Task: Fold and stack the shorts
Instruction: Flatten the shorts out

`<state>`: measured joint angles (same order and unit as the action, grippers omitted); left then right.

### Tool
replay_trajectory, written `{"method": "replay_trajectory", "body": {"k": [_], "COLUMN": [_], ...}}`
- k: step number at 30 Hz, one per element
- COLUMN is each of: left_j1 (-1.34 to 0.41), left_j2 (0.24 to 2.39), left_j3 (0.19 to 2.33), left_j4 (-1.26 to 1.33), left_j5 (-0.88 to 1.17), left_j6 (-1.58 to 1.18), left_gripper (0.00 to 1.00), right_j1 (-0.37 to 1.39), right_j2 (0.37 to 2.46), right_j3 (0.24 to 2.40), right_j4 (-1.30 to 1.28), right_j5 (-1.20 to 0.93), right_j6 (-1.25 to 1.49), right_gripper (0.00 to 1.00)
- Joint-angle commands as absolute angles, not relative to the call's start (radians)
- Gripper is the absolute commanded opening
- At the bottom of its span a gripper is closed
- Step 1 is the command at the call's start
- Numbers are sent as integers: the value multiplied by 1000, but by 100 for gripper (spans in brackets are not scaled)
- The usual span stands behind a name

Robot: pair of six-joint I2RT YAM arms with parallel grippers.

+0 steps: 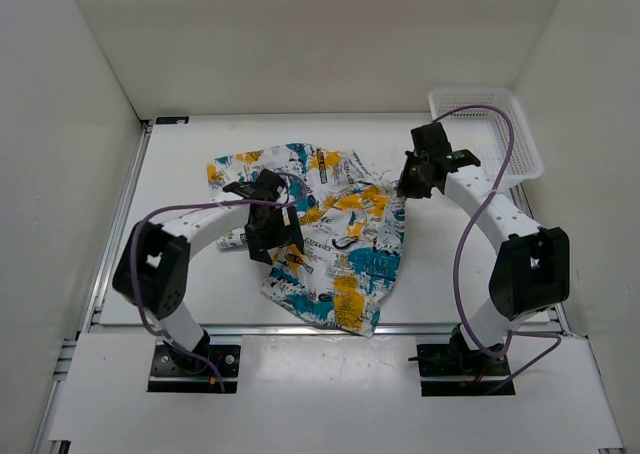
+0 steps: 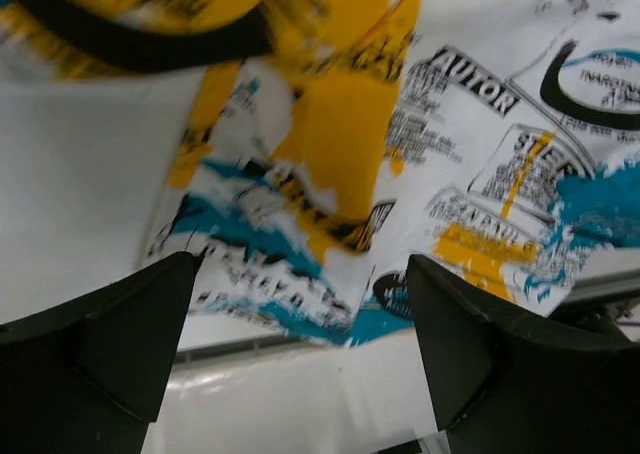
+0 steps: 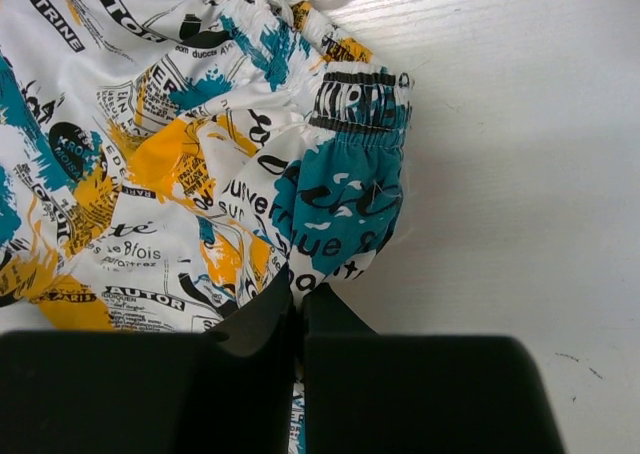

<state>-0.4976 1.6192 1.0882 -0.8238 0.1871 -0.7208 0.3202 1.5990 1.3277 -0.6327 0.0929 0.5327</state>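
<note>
The shorts (image 1: 340, 244), white with teal, yellow and black print, lie spread and rumpled across the middle of the table. My left gripper (image 1: 268, 236) hovers over their left part, jaws wide open and empty; its wrist view shows the printed cloth (image 2: 420, 154) below the open fingers (image 2: 130, 324). My right gripper (image 1: 412, 182) is at the shorts' right upper edge, shut on a fold of the cloth near the elastic waistband (image 3: 355, 104); the closed fingertips (image 3: 300, 299) pinch the teal patch (image 3: 335, 214).
A white mesh basket (image 1: 487, 129) stands at the back right, just behind the right arm. White walls close the table on three sides. The table's front rail (image 1: 320, 326) runs just below the shorts' hem.
</note>
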Motion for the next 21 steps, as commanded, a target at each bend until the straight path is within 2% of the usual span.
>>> {"method": "replay_trajectory", "body": {"k": [1, 2, 4, 6, 7, 8, 12, 15, 18, 19, 21], "left_j1": [-525, -525, -525, -512, -496, -485, -399, -335, -304, -287, -264], "left_j2": [1695, 1731, 1768, 1831, 1853, 1873, 1971, 2037, 2184, 2282, 2371], "left_j3": [1153, 1164, 1199, 1241, 1255, 1270, 1402, 1622, 1963, 2173, 2372], "left_j4": [-772, -772, -772, -772, -772, -772, -836, -955, -1113, -1165, -1298], "left_j5": [127, 117, 107, 107, 133, 133, 92, 5, -99, -129, -173], "left_j6": [-749, -749, -749, -715, -706, -695, -652, -611, -577, -577, -554], "left_gripper": [95, 92, 77, 55, 13, 10, 10, 10, 10, 10, 10], "right_j1": [318, 308, 308, 298, 298, 298, 298, 298, 377, 411, 515], "right_j2": [1560, 1551, 1542, 1542, 1542, 1542, 1532, 1514, 1494, 1494, 1494], "right_j3": [1310, 1310, 1301, 1289, 1279, 1266, 1214, 1120, 1010, 993, 968], "right_j4": [-630, -630, -630, -630, -630, -630, -611, -559, -470, -448, -427], "right_j5": [83, 83, 83, 83, 83, 83, 63, -12, -22, 1, 43], "right_j6": [534, 534, 525, 525, 514, 514, 503, 537, 653, 693, 791], "right_gripper": [0, 0, 0, 0, 0, 0, 0, 0, 0, 5, 26]}}
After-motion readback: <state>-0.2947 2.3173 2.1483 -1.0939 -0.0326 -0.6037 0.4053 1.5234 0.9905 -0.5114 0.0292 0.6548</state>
